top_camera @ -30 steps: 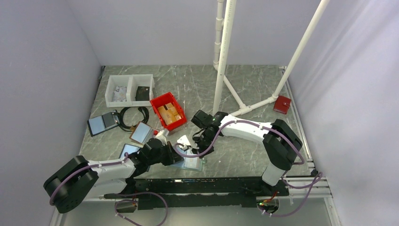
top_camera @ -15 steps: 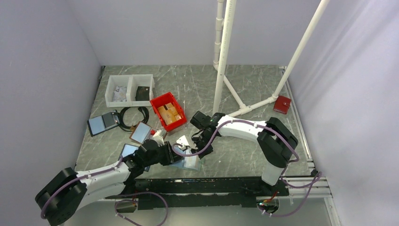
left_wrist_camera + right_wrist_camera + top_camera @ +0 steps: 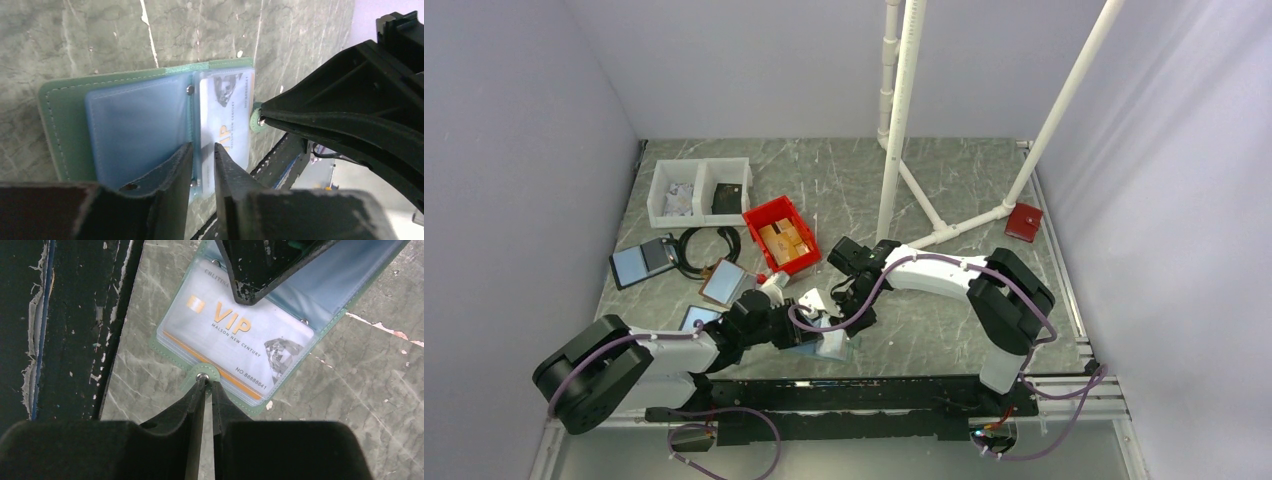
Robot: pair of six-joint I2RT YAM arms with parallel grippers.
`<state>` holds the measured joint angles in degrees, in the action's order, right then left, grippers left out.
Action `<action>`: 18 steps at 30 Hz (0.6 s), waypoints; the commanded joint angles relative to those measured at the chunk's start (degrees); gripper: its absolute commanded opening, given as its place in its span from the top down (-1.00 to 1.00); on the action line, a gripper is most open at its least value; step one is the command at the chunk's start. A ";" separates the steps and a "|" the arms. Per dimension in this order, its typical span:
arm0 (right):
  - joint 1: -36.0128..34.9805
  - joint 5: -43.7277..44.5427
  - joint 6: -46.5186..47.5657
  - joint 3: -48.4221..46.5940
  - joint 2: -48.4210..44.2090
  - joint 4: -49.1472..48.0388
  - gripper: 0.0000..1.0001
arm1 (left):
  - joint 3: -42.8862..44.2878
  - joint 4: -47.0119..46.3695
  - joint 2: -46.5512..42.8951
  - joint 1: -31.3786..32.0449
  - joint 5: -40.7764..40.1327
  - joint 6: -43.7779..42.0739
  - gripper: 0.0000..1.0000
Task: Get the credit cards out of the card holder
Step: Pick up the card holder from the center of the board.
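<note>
- The grey-green marbled counter (image 3: 824,170) carries everything here.
- A white two-part bin (image 3: 699,190) sits at the far left, with a red bin (image 3: 780,236) just beside it, set at an angle.
- A coil of black cable (image 3: 707,250) lies between a dark-edged folder (image 3: 641,262) and a brown-edged folder (image 3: 724,282).
- A third folder (image 3: 694,320) lies nearer the front, partly hidden.
- The card holder (image 3: 832,347) lies open and flat close to the near edge.
- A white pipe frame (image 3: 902,150) stands at the far middle.
- A small red wallet (image 3: 1024,222) rests at the right edge.
</note>
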<state>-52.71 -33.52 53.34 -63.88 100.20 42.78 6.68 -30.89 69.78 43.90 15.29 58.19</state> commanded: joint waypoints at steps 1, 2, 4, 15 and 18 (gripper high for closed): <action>-0.29 -0.69 -0.26 -0.10 0.55 -0.70 0.73 | 0.35 5.10 -0.58 -0.16 -1.68 -1.24 0.60; -0.29 -0.72 -0.26 -0.11 0.53 -0.70 0.73 | 1.05 9.18 -1.13 -0.17 -2.59 -1.61 0.70; -0.29 -0.68 -0.26 -0.17 0.38 -0.64 0.73 | 2.22 13.91 -1.92 -0.17 -4.09 -2.37 0.80; -0.29 -1.71 0.14 -0.40 -1.41 -0.07 0.72 | 1.94 12.30 4.28 -0.21 -3.70 -2.43 1.00; -0.29 -1.93 0.04 -0.22 -1.59 -0.51 0.72 | 1.93 10.74 6.04 -0.17 -3.29 -2.38 1.00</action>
<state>-52.71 -33.56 53.36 -63.88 100.31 42.81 9.74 -25.21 71.85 43.79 14.46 57.89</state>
